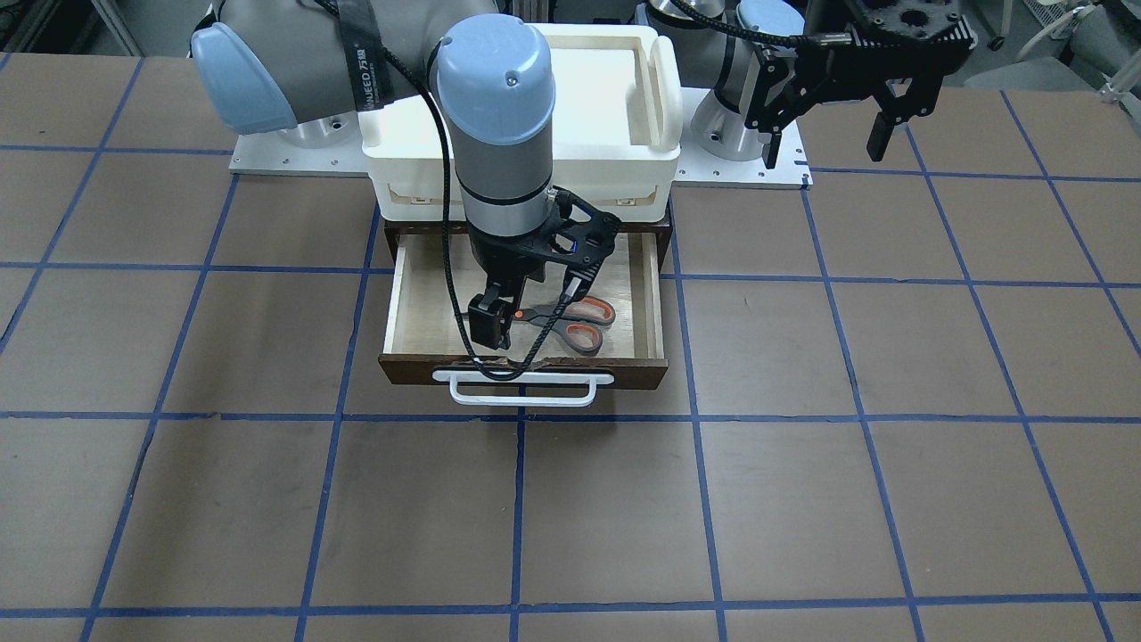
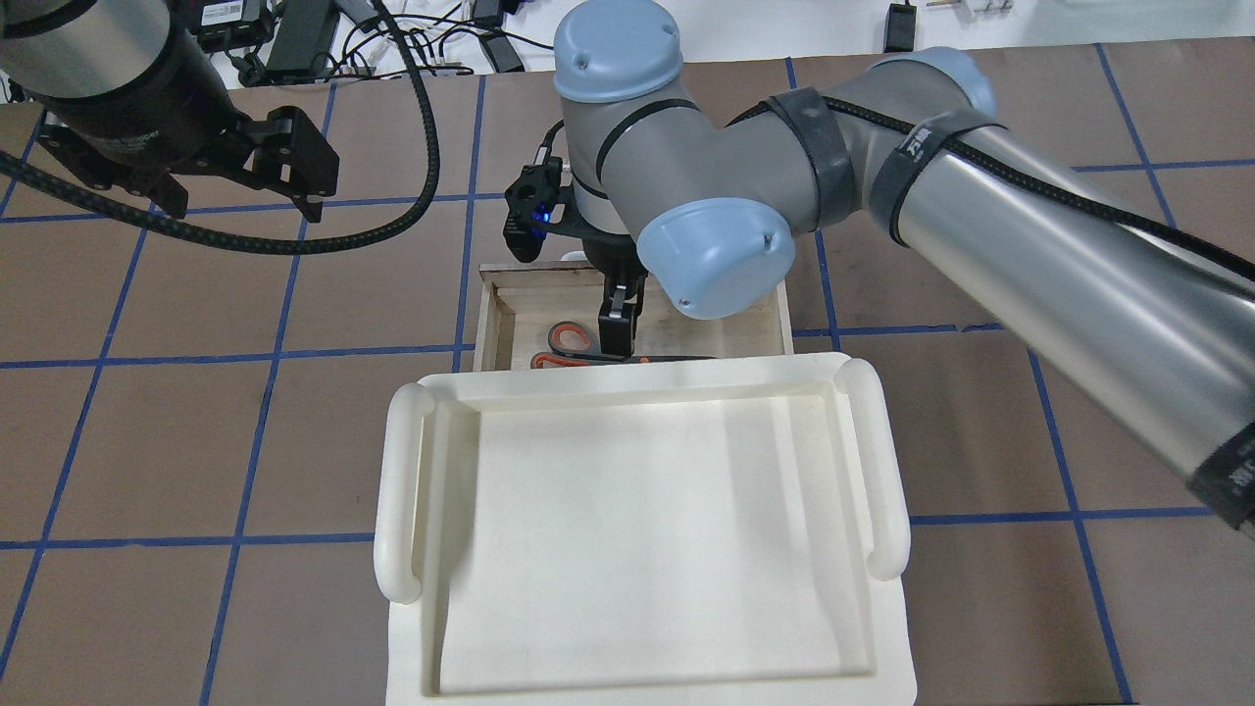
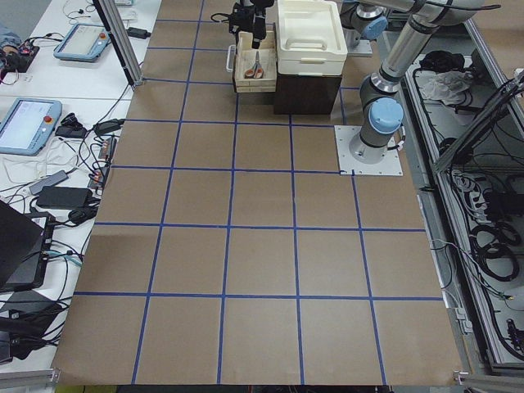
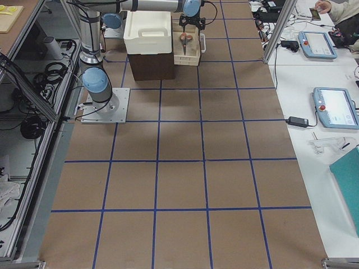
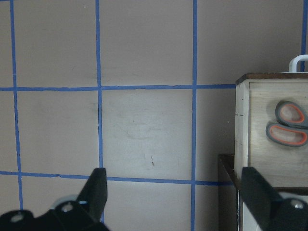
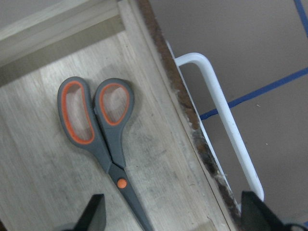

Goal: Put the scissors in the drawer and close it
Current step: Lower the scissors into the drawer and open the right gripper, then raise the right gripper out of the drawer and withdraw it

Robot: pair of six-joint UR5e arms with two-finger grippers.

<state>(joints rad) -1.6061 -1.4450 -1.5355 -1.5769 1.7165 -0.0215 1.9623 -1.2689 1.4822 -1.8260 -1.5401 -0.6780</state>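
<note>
Inside the pulled-out drawer (image 1: pixel 624 372), scissors (image 6: pixel 98 139) lie flat near its front wall, below the right gripper (image 6: pixel 174 216), spread wide and empty. Left gripper (image 5: pixel 174 185), likewise spread and empty, hovers over table (image 5: pixel 144 120) alongside.

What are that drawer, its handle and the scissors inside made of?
Drawer: apparently wood, pale grainy plywood floor, dark brown front edge. Handle: smooth white bar, plastic or painted metal. Scissors: matte grey handles lined orange, probably plastic; dark blades look metal.

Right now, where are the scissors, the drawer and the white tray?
scissors (image 6: pixel 111 159): right wrist view, grey neck below the loops.
drawer (image 1: pixel 642 373): front-facing view, dark front wall.
white tray (image 2: pixel 686 378): overhead view, rim beside drawer.
</note>
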